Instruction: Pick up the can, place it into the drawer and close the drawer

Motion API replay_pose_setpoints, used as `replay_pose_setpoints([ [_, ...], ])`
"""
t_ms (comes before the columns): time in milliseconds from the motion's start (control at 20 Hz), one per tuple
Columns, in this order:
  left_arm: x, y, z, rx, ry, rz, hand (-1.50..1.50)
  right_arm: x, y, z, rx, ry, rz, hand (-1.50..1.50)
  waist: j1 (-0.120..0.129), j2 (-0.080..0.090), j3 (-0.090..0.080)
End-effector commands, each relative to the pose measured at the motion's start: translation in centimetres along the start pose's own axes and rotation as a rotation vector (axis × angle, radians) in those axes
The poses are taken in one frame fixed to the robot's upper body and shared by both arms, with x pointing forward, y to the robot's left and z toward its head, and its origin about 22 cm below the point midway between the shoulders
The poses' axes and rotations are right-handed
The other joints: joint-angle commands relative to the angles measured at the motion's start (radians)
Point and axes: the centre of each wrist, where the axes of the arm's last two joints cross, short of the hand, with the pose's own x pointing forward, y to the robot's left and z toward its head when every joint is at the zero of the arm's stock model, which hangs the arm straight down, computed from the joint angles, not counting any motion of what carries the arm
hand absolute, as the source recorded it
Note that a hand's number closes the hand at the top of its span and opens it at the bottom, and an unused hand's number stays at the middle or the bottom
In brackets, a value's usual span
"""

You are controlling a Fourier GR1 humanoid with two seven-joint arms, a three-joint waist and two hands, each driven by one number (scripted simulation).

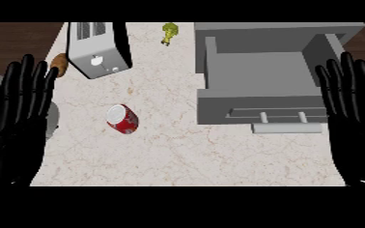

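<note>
Can (122, 119), red with a pale top, sits on counter (178, 154) left of centre, free of both hands. Drawer (257, 72) is pulled open at right, grey, nothing visible inside, handle (282, 117) facing the near edge. Can is well apart from drawer. Left hand (21, 111) rests at left edge, fingers straight, holding nothing. Right hand (345, 116) at right edge beside drawer, fingers also straight, released. Toaster (100, 50) at top left, small green item (170, 33) at top centre.
</note>
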Motion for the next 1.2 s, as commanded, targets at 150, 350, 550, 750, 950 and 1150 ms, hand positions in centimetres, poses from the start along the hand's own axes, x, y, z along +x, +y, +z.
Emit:
replay_pose_setpoints([
  [150, 0.7, -0.9, 1.7, 0.208, 0.031, -0.125, -1.5, 0.5, -1.2, 0.5, -0.032, 0.001, 0.006, -1.5, 0.006, -0.001, -0.033],
  [350, -2.4, -0.1, 3.8, 0.489, 0.363, -0.1, -1.5, -2.3, -2.1, 2.2, -0.161, 0.269, 0.048, -1.5, 0.008, 0.009, -0.034],
  [550, -0.9, -2.4, 4.0, 0.555, 0.407, -0.091, -1.5, -1.6, -2.6, 2.0, -0.182, 0.306, 0.051, -1.5, 0.004, 0.001, -0.033],
  [750, 1.3, -4.0, 3.8, 0.56, 0.411, -0.098, -1.5, -1.4, -3.3, 3.3, -0.191, 0.294, 0.045, -1.5, 0.001, 0.0, -0.033],
  [950, 1.0, -5.9, 3.6, 0.539, 0.408, -0.1, -1.5, -2.4, -4.0, 2.4, -0.187, 0.302, 0.044, -1.5, 0.004, 0.001, -0.033],
  [1150, -0.1, -4.4, 3.3, 0.551, 0.423, -0.111, -1.5, -2.5, -3.1, 2.5, -0.184, 0.271, 0.058, -1.5, 0.005, 0.001, -0.034],
])
